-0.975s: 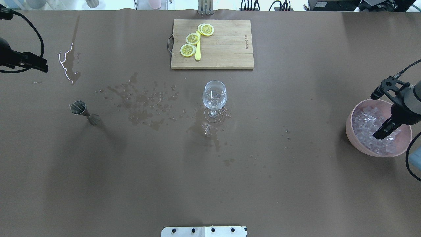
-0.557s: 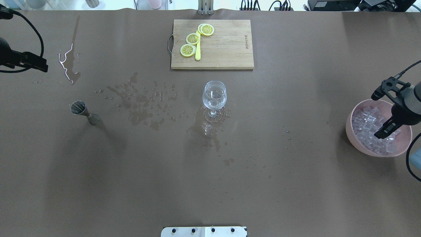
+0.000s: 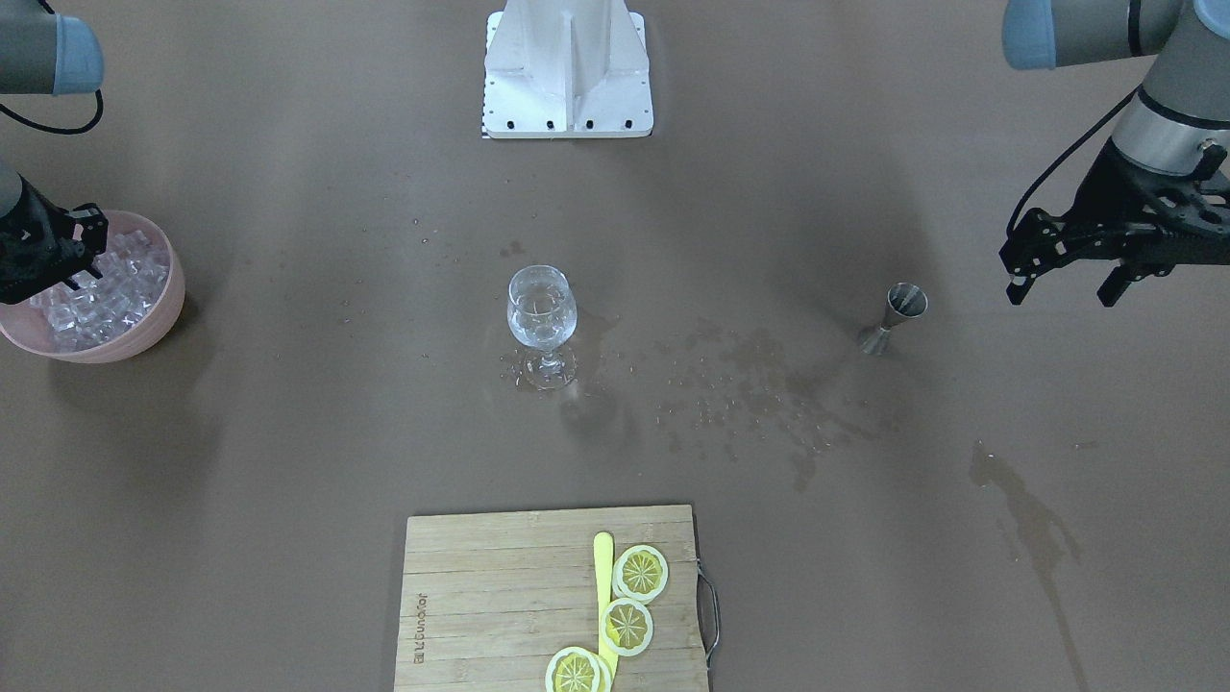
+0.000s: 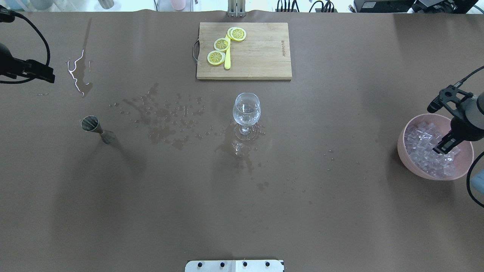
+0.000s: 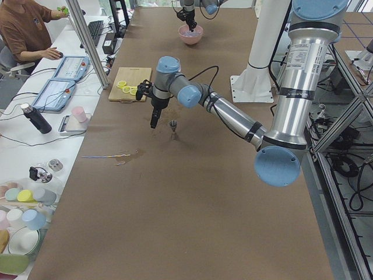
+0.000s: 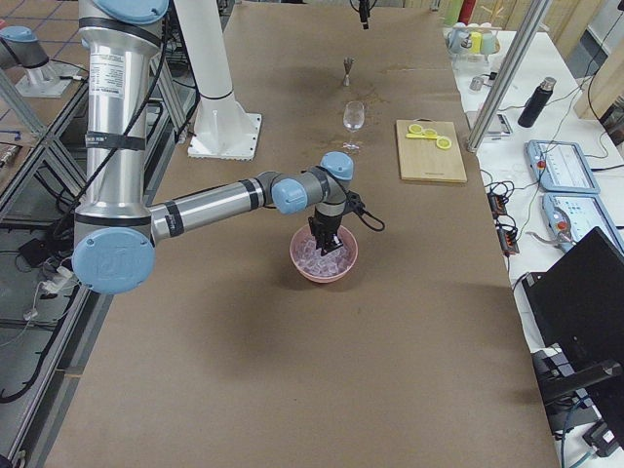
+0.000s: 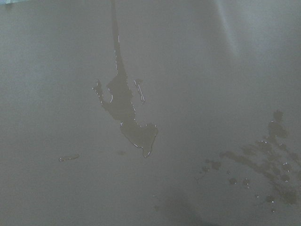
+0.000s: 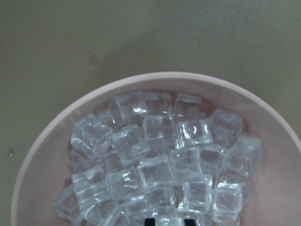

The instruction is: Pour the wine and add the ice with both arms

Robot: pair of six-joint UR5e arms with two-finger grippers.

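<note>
Brown worktop (image 4: 340, 211) carries wet patches (image 4: 166, 121) around its middle. There the clear stemmed wine glass (image 4: 246, 109) stands upright with colourless liquid in its bowl. A small steel double-cone jigger (image 4: 92, 126) stands upright at 9 o'clock of the glass, well apart from it. From that I judge the pouring done, untidily.

The ice step looks only begun. The heap of clear, glassy ice (image 4: 423, 153) cubes lies in the round pink bowl (image 4: 400, 145) at 3 o'clock, far from the glass. I can make out no cube in the glass. The grey right arm (image 4: 469, 117) reaches down into that bowl, its jaws among the upper cubes. The grey left arm (image 3: 1163, 125) hangs over bare worktop near 10 o'clock, beyond the jigger, its jaws spread wide and empty.

A pale wooden chopping board (image 4: 261, 53) with yellow lemon slices (image 4: 222, 44) lies at 12 o'clock.

Much about the right jaws is hard to see. The right wrist view cuts them off at its lower edge, showing only two black tips a little apart over a cube. The overhead view shows one dark finger. Still, they have most likely closed on a cube. Clear ice in clear liquid would also be hard to spot. The left wrist view shows only wet worktop.
</note>
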